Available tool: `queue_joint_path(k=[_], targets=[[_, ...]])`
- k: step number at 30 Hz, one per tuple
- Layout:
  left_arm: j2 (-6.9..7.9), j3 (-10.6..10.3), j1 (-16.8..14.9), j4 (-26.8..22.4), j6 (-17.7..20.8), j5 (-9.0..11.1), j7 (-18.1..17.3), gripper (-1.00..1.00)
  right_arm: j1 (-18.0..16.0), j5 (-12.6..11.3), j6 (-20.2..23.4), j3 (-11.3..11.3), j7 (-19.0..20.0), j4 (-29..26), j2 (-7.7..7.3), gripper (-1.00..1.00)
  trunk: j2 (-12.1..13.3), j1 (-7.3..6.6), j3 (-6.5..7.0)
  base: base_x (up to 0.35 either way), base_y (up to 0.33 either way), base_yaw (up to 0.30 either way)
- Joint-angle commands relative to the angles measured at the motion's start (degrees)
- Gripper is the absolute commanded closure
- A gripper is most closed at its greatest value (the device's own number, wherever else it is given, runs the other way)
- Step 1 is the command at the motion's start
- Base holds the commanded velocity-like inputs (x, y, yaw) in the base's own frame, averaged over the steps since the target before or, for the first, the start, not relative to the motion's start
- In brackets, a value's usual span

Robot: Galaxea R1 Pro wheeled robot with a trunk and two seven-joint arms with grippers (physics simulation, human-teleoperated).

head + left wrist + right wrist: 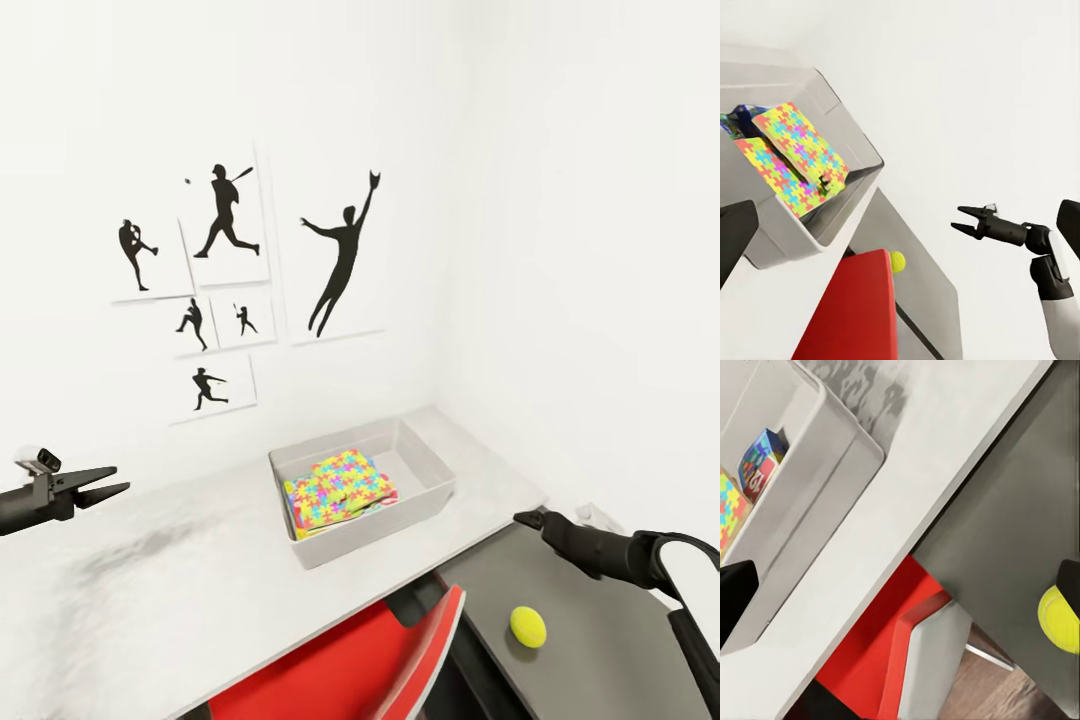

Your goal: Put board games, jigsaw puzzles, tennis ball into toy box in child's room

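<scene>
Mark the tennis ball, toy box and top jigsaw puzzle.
tennis ball (pixel 528 627), head view, centre of ball.
toy box (pixel 385 528), head view, front outer wall.
top jigsaw puzzle (pixel 340 478), head view, middle of sheet.

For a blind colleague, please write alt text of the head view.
A light-grey toy box holding jigsaw puzzles stands on a pale table against a white wall with sports-silhouette pictures. A tennis ball lies on a lower grey surface beside a red chair, near the right hand; the open left hand hovers opposite.
</scene>
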Motion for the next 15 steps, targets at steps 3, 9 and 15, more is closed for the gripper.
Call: queue_joint_path(k=[3,9,15], targets=[[0.02,-0.04,-0.05,0.0,0.61,0.01,-0.21,-1.0,-0.06,0.06,0.14,-0.04,-0.6,-0.05,0.02,-1.0,-0.09,0.02,-0.06,-0.005,0.0,0.026],[0.02,-0.04,-0.05,0.0,0.61,0.02,-0.21,-1.0,-0.06,0.47,0.14,-0.04,-0.6,-0.05,0.04,-1.0,-0.09,0.02,-0.03,-0.001,0.0,-0.004],[0.0,0.12,-0.05,-0.19,0.74,0.35,-0.21,-1.0,-0.06,0.59,0.14,0.2,-0.57,0.09,0.05,-1.0,-0.09,0.02,-0.11,0.0,0.0,-0.174]])
